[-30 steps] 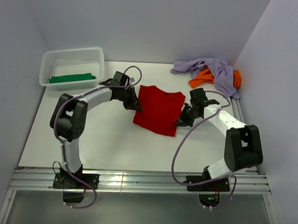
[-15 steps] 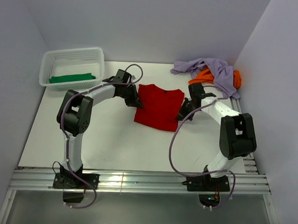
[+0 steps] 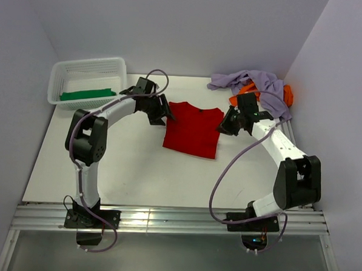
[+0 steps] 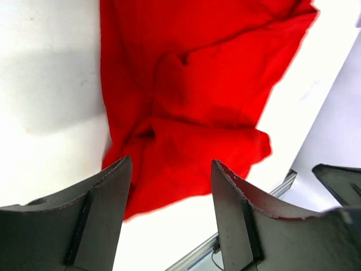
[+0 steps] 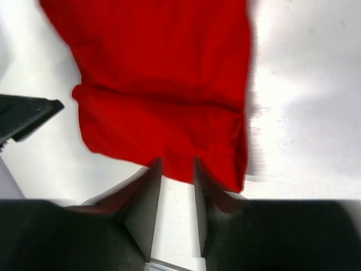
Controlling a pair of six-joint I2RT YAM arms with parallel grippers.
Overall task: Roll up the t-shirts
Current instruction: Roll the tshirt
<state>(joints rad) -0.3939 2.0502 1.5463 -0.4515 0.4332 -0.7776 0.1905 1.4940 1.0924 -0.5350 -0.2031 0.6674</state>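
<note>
Our left tool (image 4: 169,164) hovers with its fingers spread wide and nothing between them, red cloth showing through the gap. Our right tool (image 5: 176,161) has its fingers only narrowly parted and also pinches nothing, their tips just at the cloth's edge.

Both are poised at the red t-shirt (image 3: 193,131), the left tool at its left side and the right tool at its right side, either side of the collar. We read that paired stance as deliberate. One tool at each side of the cloth lets the two take it up evenly, so a roll would start straight rather than skewed.

The red t-shirt lies flat on the worktop (image 3: 136,169). Its sides seem folded in to a tidy oblong, with doubled layers showing in the left wrist view. We judge that shape ready for rolling, which has not yet begun.

Well off to the red t-shirt's far left, a green t-shirt (image 3: 86,95) lies inside the white mesh basket (image 3: 87,62). We take it as done and stowed, though we cannot tell whether it is rolled. Just beyond the red t-shirt's far right corner, an orange t-shirt (image 3: 287,95) lies crumpled beneath a lavender t-shirt (image 3: 259,82). The two are heaped together, apparently waiting their turn.

The count is two tools, one basket and four t-shirts: one red, one green, one orange, one lavender.
</note>
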